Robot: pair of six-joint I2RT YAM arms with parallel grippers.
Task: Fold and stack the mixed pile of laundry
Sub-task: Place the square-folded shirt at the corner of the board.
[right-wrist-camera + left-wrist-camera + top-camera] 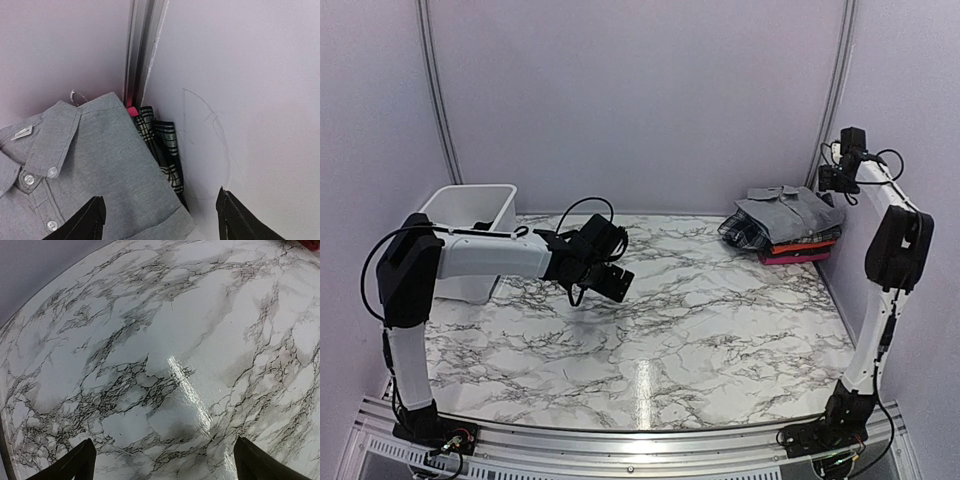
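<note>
1 stack of folded garments (786,228) sits at the far right corner of the white marble-pattern table (670,330), tight vs. the two walls. Four layers can be counted from the top view:
- a grey collared button shirt (785,208) on top
- a black-and-white plaid piece (744,235) sticking out under its left edge
- an orange layer (807,245)
- a red-pink piece (800,258) at the bottom

The right wrist view shows the shirt (100,165) collar-up w/ 3 white buttons visible. The plaid piece (162,145) pokes out beside it toward the wall, and a sliver of the red-pink piece (131,111) shows at the corner post.

There are 2 arms. The right gripper (832,178) is raised above the stack's right side. Its 2 fingers are spread wide w/ nothing between them (160,220), so it is released and clear of the shirt. The left gripper (606,276) hangs over bare marble, left of centre. Its jaws are fully apart and it grasps nothing (165,467).

1 white plastic basket (470,205) stands at the far left, well apart from the stack.
</note>
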